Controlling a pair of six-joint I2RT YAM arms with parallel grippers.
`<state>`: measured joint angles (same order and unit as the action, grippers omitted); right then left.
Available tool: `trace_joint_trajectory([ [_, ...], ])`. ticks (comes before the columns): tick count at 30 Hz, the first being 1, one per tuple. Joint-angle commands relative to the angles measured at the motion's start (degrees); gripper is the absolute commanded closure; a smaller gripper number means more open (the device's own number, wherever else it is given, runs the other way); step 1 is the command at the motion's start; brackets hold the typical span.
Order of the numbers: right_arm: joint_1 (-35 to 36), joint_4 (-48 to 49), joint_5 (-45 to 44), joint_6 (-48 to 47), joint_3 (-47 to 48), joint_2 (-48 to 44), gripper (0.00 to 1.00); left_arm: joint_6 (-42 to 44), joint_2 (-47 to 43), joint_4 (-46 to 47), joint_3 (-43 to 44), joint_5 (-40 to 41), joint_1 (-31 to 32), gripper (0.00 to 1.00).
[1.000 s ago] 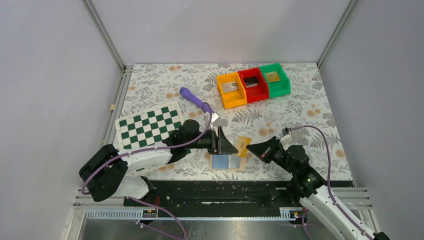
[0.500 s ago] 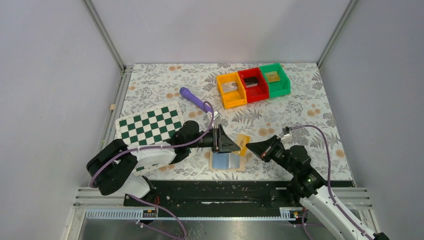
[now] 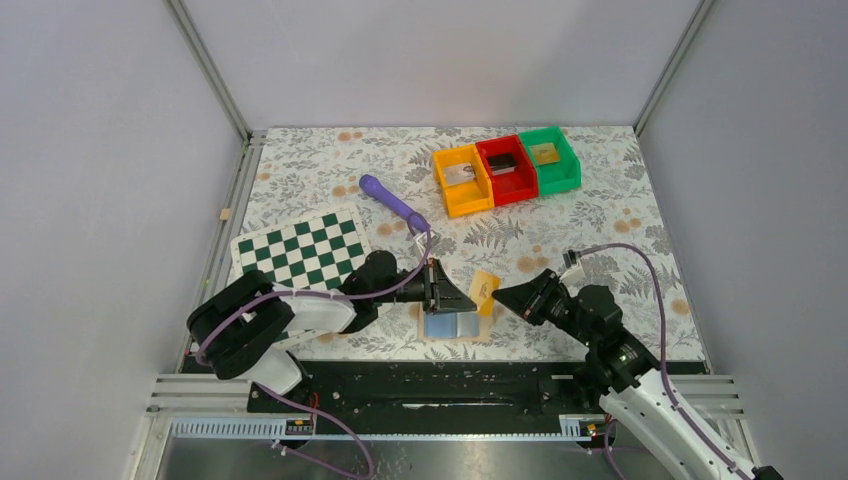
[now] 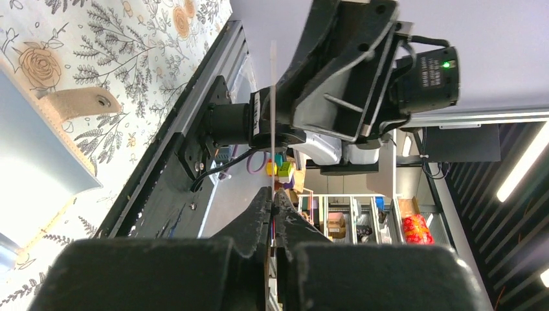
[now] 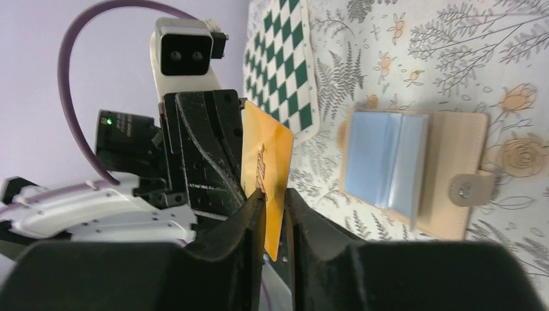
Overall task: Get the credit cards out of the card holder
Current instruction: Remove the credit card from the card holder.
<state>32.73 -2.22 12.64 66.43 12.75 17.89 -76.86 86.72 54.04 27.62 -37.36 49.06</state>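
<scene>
The left pincer is clamped on the orange card; the right pincer flanks it (grip unclear); release fully, then draw apart without twisting.

Both arms extend low and inward with wrists rolled sideways, grippers facing tip to tip; the left gripper is clamped on the orange card, while the right gripper has its jaws slightly parted around it.
</scene>
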Motion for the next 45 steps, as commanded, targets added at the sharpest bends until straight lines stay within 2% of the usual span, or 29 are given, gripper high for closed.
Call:
trace_joint_trajectory([
  [1,-0.1,-10.0,0.4,-13.1,7.9,1.6,0.69,4.7,-4.0,-2.0,-0.4,-0.6,0.2,1.00],
  [3,-0.1,-13.0,-0.2,-17.1,9.8,2.1,0.64,7.4,-6.5,-6.8,-0.5,-0.8,0.2,1.00],
  [8,-0.1,-19.1,-2.1,-23.6,15.6,7.8,0.64,15.9,-13.4,-24.4,0.6,0.2,-0.4,1.00],
  [18,-0.1,-19.4,5.7,-36.2,24.6,16.3,0.65,26.4,-24.1,-48.8,3.1,-0.6,-3.2,1.00],
  [24,-0.2,-18.3,20.1,-38.5,28.4,23.7,0.60,29.0,-27.3,-53.9,3.2,-4.8,-4.0,1.00],
  [32,-0.1,-11.4,34.0,-36.4,27.5,32.7,0.52,30.9,-29.6,-57.3,3.1,-7.7,-4.0,1.00],
  [36,-0.1,-6.3,38.2,-34.7,25.0,34.0,0.50,32.6,-30.8,-59.2,2.9,-8.3,-4.0,1.00],
  [40,-0.2,-5.6,40.5,-34.8,23.7,35.6,0.50,33.9,-30.6,-59.5,2.5,-9.7,-4.0,1.00],
  [45,-0.1,-5.2,40.9,-34.9,23.2,36.9,0.57,35.0,-32.0,-60.9,2.3,-10.1,-4.0,1.00],
])
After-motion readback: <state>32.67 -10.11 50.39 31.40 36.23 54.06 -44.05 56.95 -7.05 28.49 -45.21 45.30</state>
